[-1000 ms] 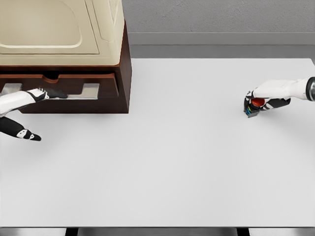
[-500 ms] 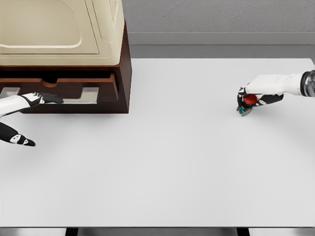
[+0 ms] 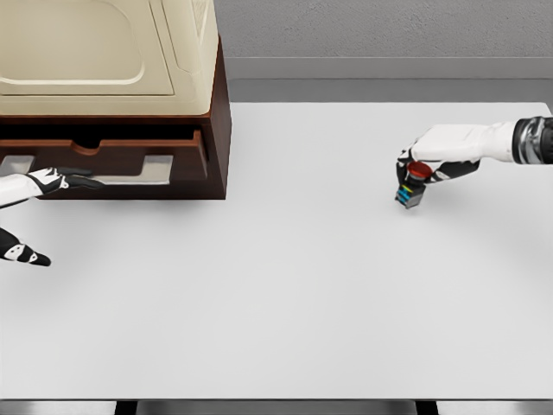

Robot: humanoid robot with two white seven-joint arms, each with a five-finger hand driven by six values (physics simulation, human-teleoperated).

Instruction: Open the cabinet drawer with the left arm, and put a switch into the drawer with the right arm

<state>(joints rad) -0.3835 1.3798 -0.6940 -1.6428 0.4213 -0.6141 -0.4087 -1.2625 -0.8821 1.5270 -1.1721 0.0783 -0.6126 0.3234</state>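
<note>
The brown cabinet (image 3: 219, 121) stands at the table's back left, with a cream housing on top. Its drawer (image 3: 104, 157) sticks out a little, and a silver handle plate (image 3: 138, 170) runs along its lower front. My left hand (image 3: 65, 218) enters at the left edge, open. Its black fingertips (image 3: 85, 181) reach to about the handle plate's middle and the thumb hangs below. At the right, my right hand (image 3: 412, 180) is shut on a small switch (image 3: 408, 194) with a red button, held just above the table.
The white table (image 3: 285, 294) spreads between the cabinet and the right hand. A grey wall runs along the back. The table's front edge lies near the bottom of the view.
The right hand has carried the switch leftward. The left hand has drawn back to the left, and the drawer front has come slightly forward.
</note>
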